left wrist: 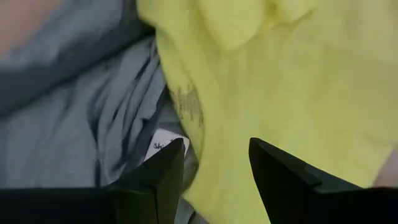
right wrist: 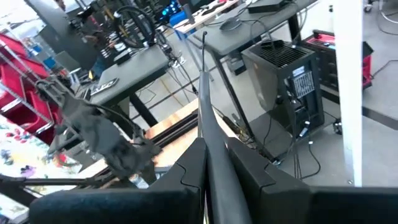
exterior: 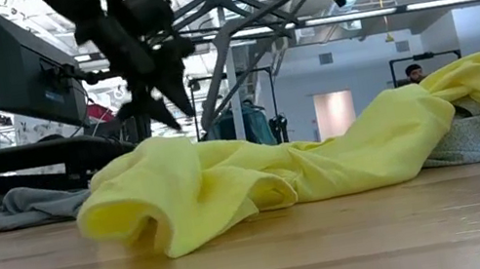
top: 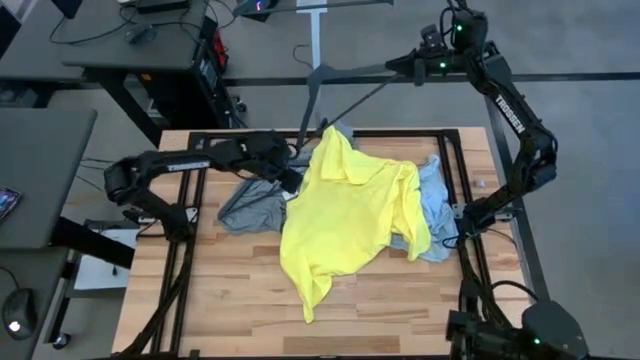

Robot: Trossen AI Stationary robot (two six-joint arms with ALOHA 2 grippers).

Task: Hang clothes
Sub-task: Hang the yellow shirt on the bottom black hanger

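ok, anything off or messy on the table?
Clothes lie in one crumpled heap: yellow T-shirt draped over the grey T-shirt and light-blue shirt. None hung yet; right gripper holds a hanger aloft.

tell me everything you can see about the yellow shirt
The yellow shirt is a bright neon T-shirt of soft, thin-looking fabric, crumpled and spread over the middle of the table. It lies on top of the grey shirt and the pale blue shirt, covering part of each. One end trails toward the near edge; its far end bunches up. The left gripper, fingers open, sits at its edge beside a white label.
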